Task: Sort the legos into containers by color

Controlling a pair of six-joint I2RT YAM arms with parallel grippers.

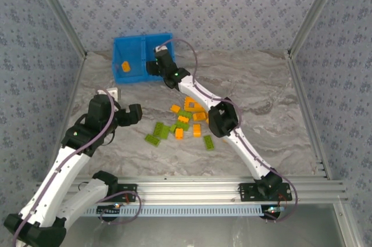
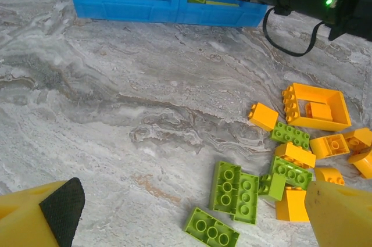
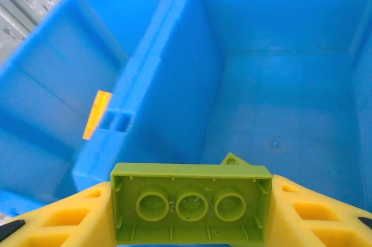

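Lime brick (image 3: 192, 203) clamped in my right gripper (image 3: 192, 215) above blue bin (image 3: 325, 20), right compartment, close to middle wall (image 3: 160, 67). Sloppy release could bounce it over to orange brick (image 3: 96, 114). Left gripper (image 1: 132, 114) wide open.

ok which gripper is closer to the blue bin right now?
Right. The right gripper is over the right compartment of the blue bin, holding a lime green brick. The left gripper is open over the table, short of the bin, beside the loose bricks.
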